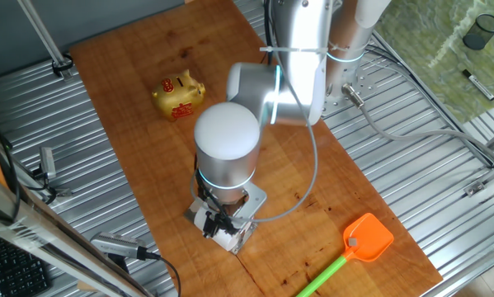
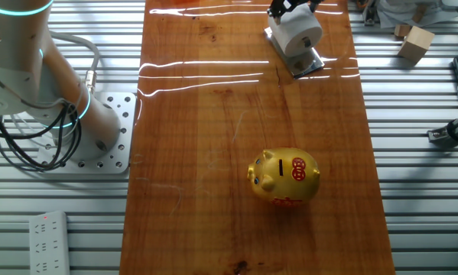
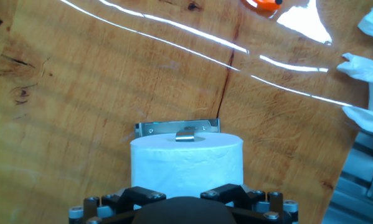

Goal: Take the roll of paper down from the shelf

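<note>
The roll of paper (image 3: 186, 163) is a plump white cylinder lying on the shelf (image 3: 155, 129), a small low stand of shiny grey metal on the wooden board. In the hand view the roll fills the space right in front of the hand, and only the black finger bases show below it. My gripper (image 1: 218, 221) is down on the roll (image 1: 228, 237), its black fingers (image 2: 277, 10) at the roll's (image 2: 300, 36) far end. The shelf (image 2: 309, 66) sticks out from under it. How tightly the fingers press the paper is hidden.
A golden piggy bank (image 1: 179, 95) stands on the wooden board (image 1: 139, 99) away from the shelf. An orange and green toy shovel lies near the board's corner. Ribbed metal tabletop (image 2: 420, 145) surrounds the board; the arm's base (image 2: 99, 134) is bolted beside it.
</note>
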{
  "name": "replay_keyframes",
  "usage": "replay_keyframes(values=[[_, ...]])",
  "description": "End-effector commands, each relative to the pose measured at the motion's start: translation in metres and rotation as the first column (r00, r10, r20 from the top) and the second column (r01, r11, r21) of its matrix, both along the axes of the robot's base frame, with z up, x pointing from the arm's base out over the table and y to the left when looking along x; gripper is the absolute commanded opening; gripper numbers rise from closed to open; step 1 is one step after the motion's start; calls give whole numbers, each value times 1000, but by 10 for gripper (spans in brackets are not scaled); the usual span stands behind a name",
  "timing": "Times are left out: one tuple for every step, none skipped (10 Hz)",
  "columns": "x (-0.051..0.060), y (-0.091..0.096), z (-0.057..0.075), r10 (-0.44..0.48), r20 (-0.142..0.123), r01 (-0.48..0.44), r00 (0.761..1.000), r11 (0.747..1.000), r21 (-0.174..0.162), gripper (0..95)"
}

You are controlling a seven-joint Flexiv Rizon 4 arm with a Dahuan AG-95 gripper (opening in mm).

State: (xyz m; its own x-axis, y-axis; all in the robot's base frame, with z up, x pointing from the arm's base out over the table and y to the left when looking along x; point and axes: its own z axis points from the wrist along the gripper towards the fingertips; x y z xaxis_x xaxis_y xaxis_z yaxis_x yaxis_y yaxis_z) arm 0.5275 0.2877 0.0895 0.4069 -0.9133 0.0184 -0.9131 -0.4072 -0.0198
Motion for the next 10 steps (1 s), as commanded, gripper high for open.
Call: replay_keyframes(values=[[2, 2, -2, 26, 16, -26, 1000, 1000, 6, 950], [3, 4, -3, 35, 16, -35, 999, 999, 4, 950], [3, 4, -3, 39, 19, -39, 999, 999, 2, 950], [3, 5, -4, 34, 20, -34, 999, 999, 0, 950], [4, 6, -6, 33, 21, -33, 999, 999, 2, 950], [4, 6, -7, 30, 21, -30, 999, 1000, 2, 950], [4, 6, -9, 33, 19, -33, 999, 999, 0, 950], [4, 6, -9, 31, 17, -31, 999, 1000, -1, 950], [4, 6, -9, 22, 17, -22, 1000, 1000, -1, 760], [4, 6, -9, 10, 21, -10, 1000, 1000, -1, 570]])
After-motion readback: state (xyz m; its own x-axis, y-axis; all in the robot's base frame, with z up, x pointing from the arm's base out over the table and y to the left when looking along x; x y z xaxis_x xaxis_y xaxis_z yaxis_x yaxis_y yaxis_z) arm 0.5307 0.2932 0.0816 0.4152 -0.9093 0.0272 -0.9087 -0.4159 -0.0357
